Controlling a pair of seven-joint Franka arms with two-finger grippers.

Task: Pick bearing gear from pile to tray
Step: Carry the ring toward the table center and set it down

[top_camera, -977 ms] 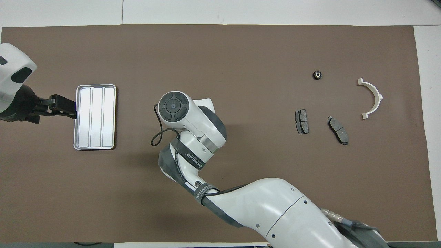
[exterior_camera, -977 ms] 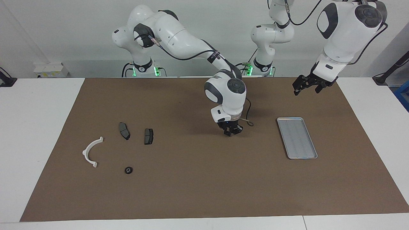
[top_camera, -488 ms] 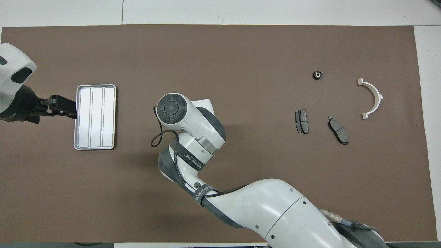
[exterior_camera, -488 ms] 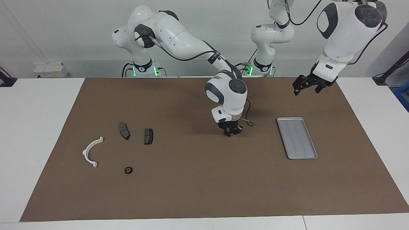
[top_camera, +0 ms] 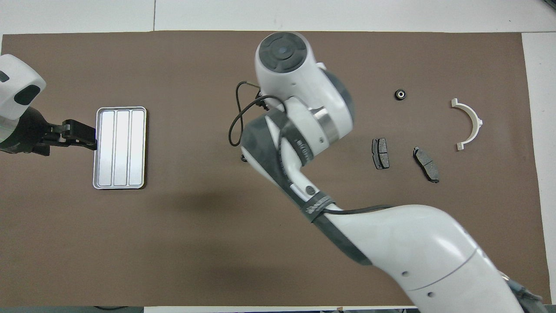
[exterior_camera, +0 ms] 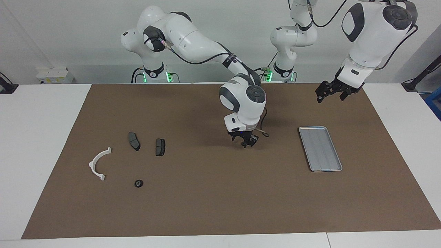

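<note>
The bearing gear [exterior_camera: 138,183] [top_camera: 400,94], a small black round piece, lies on the brown mat in the pile at the right arm's end. Beside it are a white arc bracket [exterior_camera: 92,162] [top_camera: 475,121] and two dark brake pads [exterior_camera: 134,141] [top_camera: 380,153]. The silver tray [exterior_camera: 320,148] [top_camera: 121,148] sits empty toward the left arm's end. My right gripper [exterior_camera: 245,142] hangs open just over mid-mat, between pile and tray, holding nothing. In the overhead view its own arm hides it. My left gripper [exterior_camera: 330,93] [top_camera: 80,134] waits open, raised beside the tray.
The brown mat [exterior_camera: 206,206] covers most of the white table. A black cable loop [top_camera: 236,126] hangs off the right wrist. The right forearm [top_camera: 391,243] stretches over the mat's nearer part.
The right gripper has gone from shut to open and risen slightly over mid-mat. Its wrist and forearm have swung toward the pile's end. The left arm has not moved.
</note>
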